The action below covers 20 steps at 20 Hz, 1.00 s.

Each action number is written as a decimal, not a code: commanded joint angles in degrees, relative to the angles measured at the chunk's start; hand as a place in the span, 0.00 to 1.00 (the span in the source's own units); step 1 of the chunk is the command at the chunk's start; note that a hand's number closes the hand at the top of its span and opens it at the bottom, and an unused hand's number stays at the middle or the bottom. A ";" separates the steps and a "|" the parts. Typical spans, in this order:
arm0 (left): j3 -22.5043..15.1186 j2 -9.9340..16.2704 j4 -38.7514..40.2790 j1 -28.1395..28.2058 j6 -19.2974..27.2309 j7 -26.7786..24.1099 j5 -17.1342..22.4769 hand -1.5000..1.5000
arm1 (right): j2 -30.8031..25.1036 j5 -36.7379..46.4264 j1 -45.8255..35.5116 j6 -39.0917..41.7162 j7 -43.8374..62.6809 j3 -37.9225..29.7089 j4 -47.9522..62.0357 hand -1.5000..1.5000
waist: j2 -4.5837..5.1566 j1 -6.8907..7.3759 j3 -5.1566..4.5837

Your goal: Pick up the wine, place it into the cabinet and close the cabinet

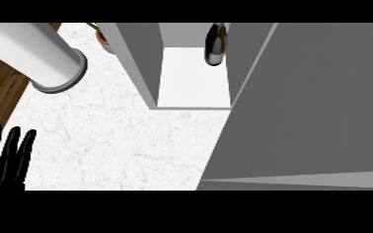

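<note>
Dark glass wine bottle [213, 46] seen upright on white shelf inside open grey cabinet [138, 64], long axis vertical; one bottle counted. Large grey cabinet door [299, 103] swung out at right, not yet closed. Left hand [15, 158] rested at lower left of white marble surface [131, 143], fingers straight, nothing held, well apart from door. Right hand not shown. One white cylinder [44, 54] at upper left
</note>
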 commanded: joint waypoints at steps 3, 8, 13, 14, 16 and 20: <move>6.75 2.76 0.59 3.24 -5.89 0.96 3.76 0.00 | -0.03 7.04 -3.05 -8.36 0.52 14.64 -3.17 1.00 | -0.17 0.16 -0.06; 10.49 4.01 3.27 2.20 -9.95 2.07 5.83 0.00 | -0.13 8.46 -5.93 -14.48 0.08 16.53 -1.04 1.00 | -0.14 0.03 -0.15; 11.46 3.33 5.23 1.04 -10.32 3.36 6.35 0.00 | -0.11 13.10 -11.86 -20.35 -4.25 20.01 4.23 1.00 | -0.06 -0.12 -0.14; 12.72 4.69 4.16 0.06 -11.42 4.95 8.01 0.00 | -0.11 14.05 -14.48 -21.88 -4.56 20.20 6.95 1.00 | -0.06 0.08 -0.17; 13.35 4.77 3.04 2.78 -12.86 4.80 8.31 0.00 | -0.19 14.01 -17.55 -25.36 -4.49 19.80 8.42 1.00 | -0.11 0.99 -0.16; 14.25 3.77 5.02 -1.60 -13.05 7.69 10.96 0.00 | -0.34 14.51 -25.87 -29.07 -0.12 16.13 9.34 1.00 | 0.23 0.51 -0.16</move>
